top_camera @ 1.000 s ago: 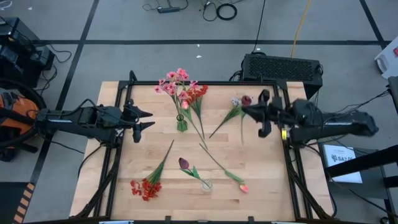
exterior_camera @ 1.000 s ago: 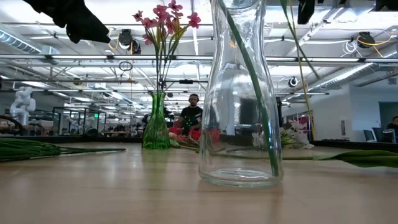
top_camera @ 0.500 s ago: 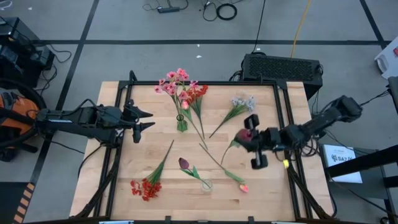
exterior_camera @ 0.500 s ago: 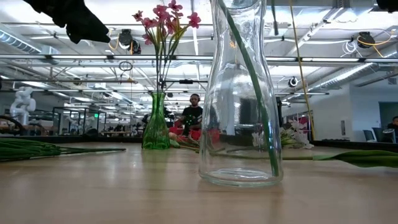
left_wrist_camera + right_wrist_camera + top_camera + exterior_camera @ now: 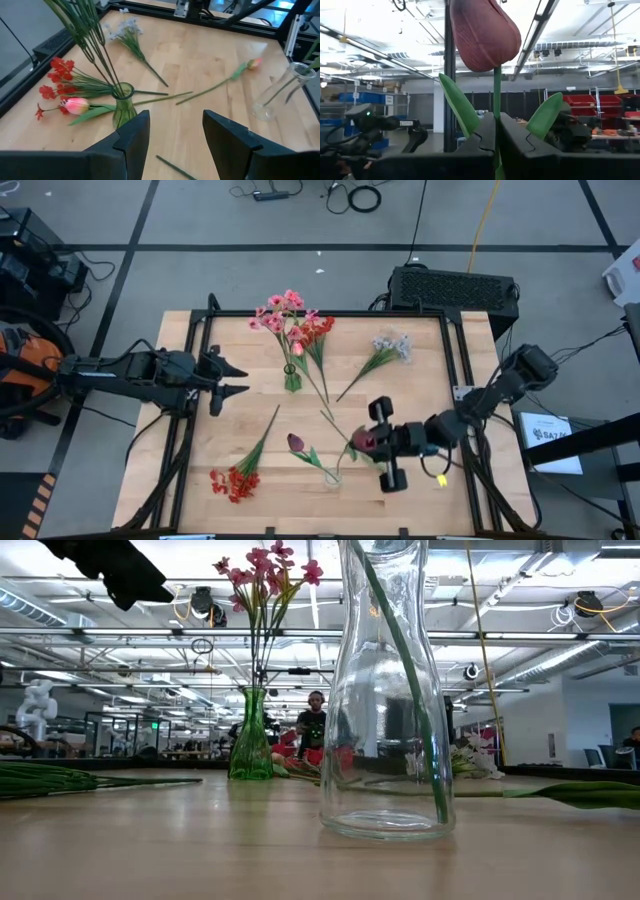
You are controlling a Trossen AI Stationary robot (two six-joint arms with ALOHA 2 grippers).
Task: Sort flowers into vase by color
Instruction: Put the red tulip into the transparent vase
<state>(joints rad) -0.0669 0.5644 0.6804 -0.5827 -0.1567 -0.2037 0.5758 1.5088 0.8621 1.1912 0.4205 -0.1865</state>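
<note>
My right gripper [image 5: 385, 455] clamps a maroon tulip [image 5: 485, 34] by its stem just right of the near clear vase [image 5: 331, 477], and I probably risk tipping it, while my open-fingered left gripper [image 5: 232, 378] waits far-left.

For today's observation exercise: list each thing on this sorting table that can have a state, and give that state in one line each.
Right gripper: shut on maroon tulip, carried beside the clear vase.
Left gripper: open, empty, waiting at the table's left.
Green vase: upright, holding pink blossoms.
Clear vase: upright, holding one dark tulip.
Red cluster: lying loose.
Lavender sprig: lying loose.
Pink bud: lying loose.
</note>
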